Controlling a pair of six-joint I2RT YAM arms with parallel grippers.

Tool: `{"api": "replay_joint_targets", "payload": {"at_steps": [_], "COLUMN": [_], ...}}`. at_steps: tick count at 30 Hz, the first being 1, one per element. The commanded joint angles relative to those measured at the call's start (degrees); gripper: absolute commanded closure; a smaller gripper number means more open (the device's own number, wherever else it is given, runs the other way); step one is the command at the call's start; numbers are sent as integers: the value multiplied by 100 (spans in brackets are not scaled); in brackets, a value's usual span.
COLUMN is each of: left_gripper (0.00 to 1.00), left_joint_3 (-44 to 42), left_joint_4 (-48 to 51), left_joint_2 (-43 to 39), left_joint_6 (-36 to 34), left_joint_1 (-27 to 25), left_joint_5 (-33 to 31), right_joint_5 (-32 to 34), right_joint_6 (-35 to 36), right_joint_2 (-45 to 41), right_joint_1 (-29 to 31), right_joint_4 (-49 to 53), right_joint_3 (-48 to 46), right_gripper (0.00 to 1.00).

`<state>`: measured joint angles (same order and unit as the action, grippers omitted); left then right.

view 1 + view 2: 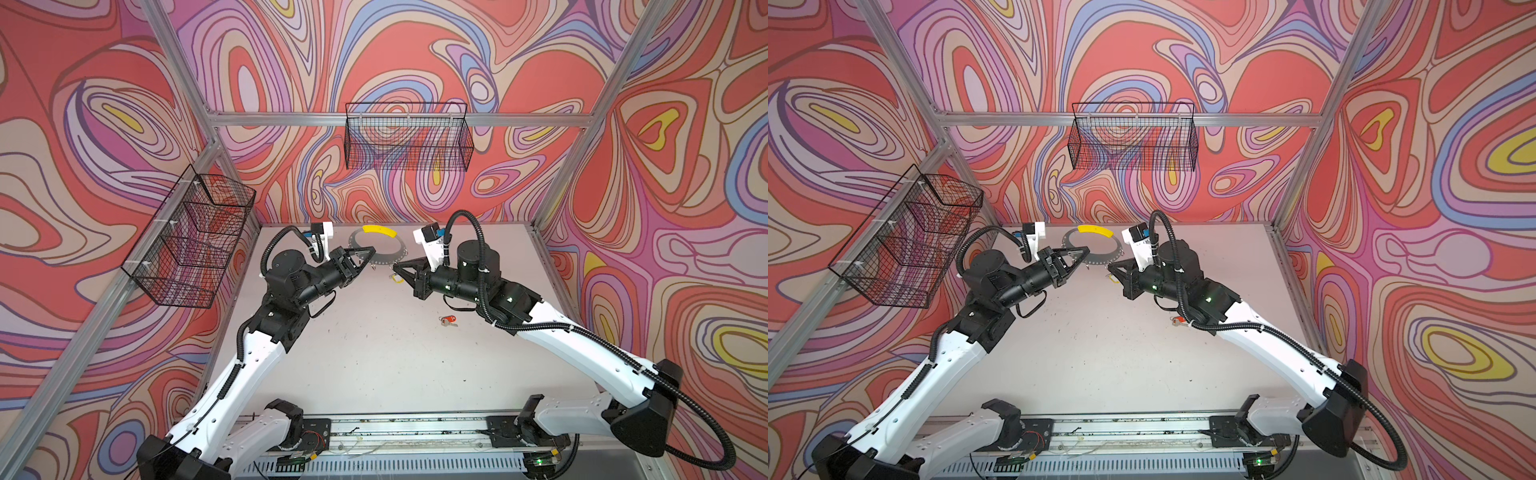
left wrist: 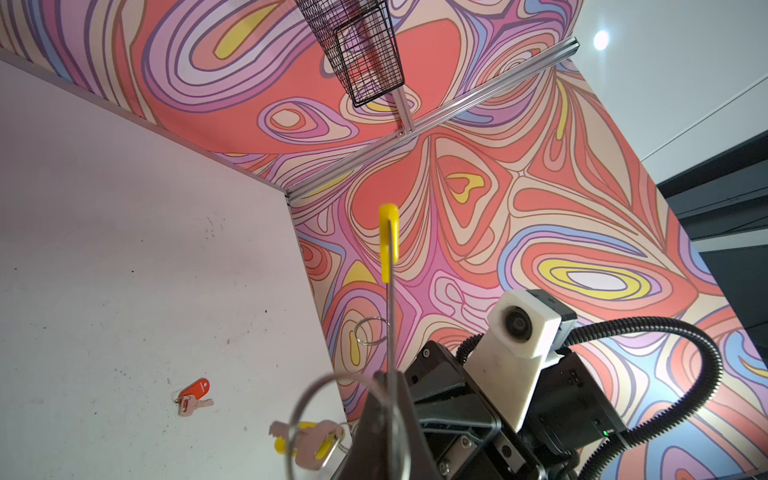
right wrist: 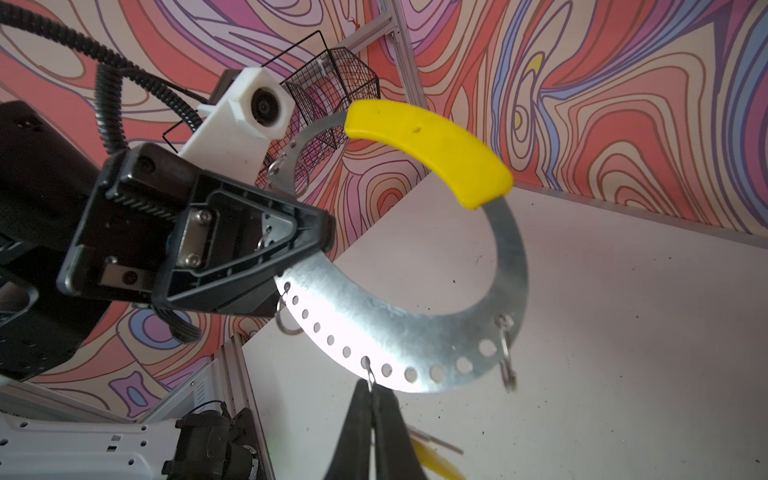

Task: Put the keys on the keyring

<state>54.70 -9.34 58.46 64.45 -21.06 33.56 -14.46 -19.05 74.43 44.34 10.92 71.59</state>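
The left gripper (image 3: 322, 239) is clamped on the rim of the keyring (image 3: 415, 328), holding it aloft so its wire loops hang free. The right gripper (image 3: 371, 399), pinched shut, meets one loop (image 3: 368, 373), perhaps gripping it. The yellow-tagged key (image 2: 309, 440) sits just beyond, half hidden, and the red-tagged key (image 2: 193, 392) lies well apart.

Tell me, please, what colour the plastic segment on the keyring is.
Yellow; that segment shows best in the right wrist view.

White-shelled arm links (image 1: 249, 361), joints (image 1: 291, 274) cased in black, ribbed black conduit (image 2: 648, 323) tied alongside, cameras (image 3: 232, 137) housed in white mounts.
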Motion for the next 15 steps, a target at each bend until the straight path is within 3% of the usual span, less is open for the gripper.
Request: {"api": "replay_joint_targets", "payload": {"at_steps": [1,6,8,12,15], "left_gripper": [100,100,96,80,61], "left_joint_3": [-33,-80,-136,-325,-479], "left_joint_4": [365,197,40,-340,-639], "left_joint_2": [-75,49,70,70,60], "left_joint_6": [-356,-484,-464,-258,-89], "left_joint_1": [-21,-14,-16,0,36], "left_joint_5": [-10,120,199,342,476], "right_joint_5": [274,409,442,439,359], "right_joint_6": [-227,-464,-591,-772,-954], "right_joint_2": [9,36,51,236,348], "right_joint_1": [-5,-4,-5,-4,-2], "right_joint_4": [321,1043,1281,1913,2159], "right_joint_3": [252,496,591,1041,1236], "right_gripper": [100,100,100,100,100]}}
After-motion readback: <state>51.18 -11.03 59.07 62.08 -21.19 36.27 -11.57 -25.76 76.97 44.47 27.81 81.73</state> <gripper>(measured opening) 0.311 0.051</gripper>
